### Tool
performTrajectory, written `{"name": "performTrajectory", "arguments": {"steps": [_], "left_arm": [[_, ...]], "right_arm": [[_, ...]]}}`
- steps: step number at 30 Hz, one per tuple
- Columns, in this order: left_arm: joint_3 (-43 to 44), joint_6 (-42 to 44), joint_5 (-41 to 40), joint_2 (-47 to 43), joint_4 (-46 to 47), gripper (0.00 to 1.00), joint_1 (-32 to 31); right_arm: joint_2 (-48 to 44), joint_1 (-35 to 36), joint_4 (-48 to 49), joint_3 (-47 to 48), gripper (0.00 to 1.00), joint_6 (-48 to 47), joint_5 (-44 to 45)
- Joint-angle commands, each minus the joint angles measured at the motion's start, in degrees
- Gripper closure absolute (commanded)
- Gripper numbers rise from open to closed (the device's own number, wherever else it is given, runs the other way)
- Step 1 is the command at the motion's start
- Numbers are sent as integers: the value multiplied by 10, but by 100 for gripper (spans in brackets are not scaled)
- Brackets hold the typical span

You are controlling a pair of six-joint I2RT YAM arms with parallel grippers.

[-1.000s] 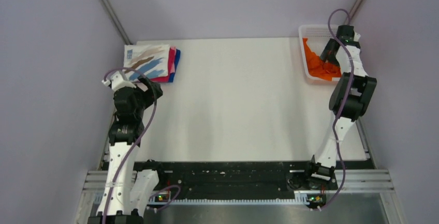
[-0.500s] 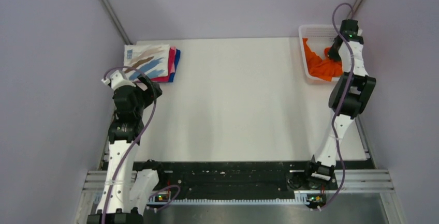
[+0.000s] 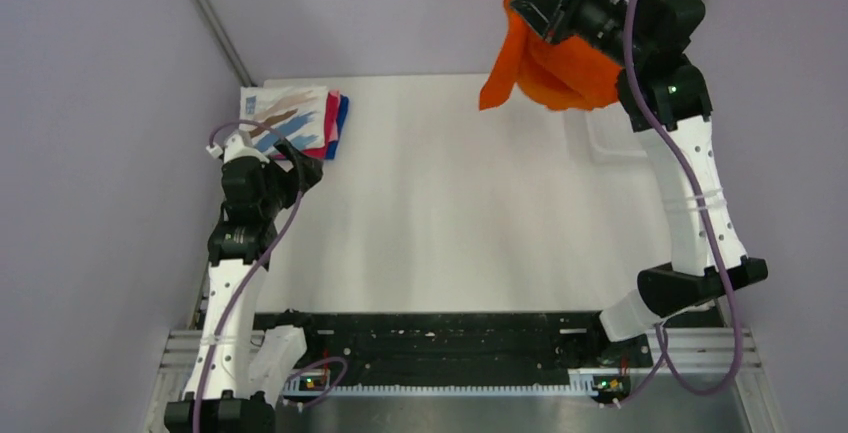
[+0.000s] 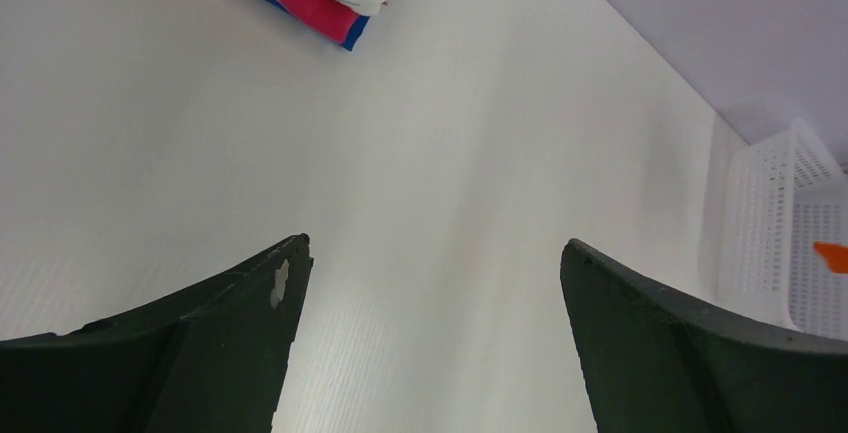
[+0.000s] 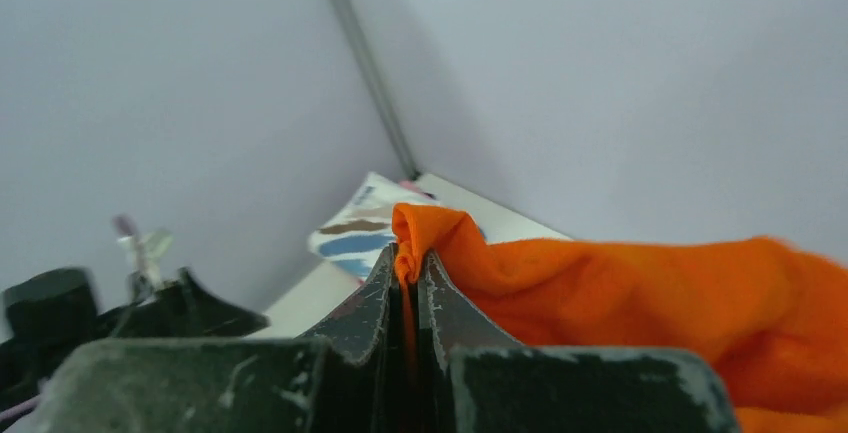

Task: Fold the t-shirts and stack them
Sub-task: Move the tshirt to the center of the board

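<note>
Right arm: I have it stretched tall over the far right of the table (image 3: 450, 213), forearm near upright, wrist bent toward the left. Right gripper (image 3: 528, 5): fingers pressed together on a pinch of the orange t-shirt (image 3: 565, 73). The shirt hangs in the air as a soft, crumpled bunch above the table, left of the white mesh basket (image 3: 603, 141), with one limp flap trailing down at the left.

Left arm: elbow bent, low over the table's left side. Left gripper (image 4: 432, 253): its dark, curved fingers stand wide apart, holding nothing, just short of the folded stack (image 3: 292, 118) at the far left corner. The stack is flat and squared, with brush-stroke print on top and pink then blue edges beneath.
</note>
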Motion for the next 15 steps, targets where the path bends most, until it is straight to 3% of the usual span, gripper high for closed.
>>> {"name": "performTrajectory", "arguments": {"steps": [1, 6, 9, 15], "left_arm": [[47, -5, 29, 31, -53, 1, 0], [45, -5, 18, 37, -78, 1, 0], [40, -6, 13, 35, -82, 1, 0], [-9, -34, 62, 57, -39, 1, 0]], "right_arm": [[4, 62, 54, -23, 100, 8, -84], [0, 81, 78, -69, 100, 14, -111], [-30, 80, 78, -152, 100, -7, -52], [-143, 54, 139, -503, 100, -7, 130]]}}
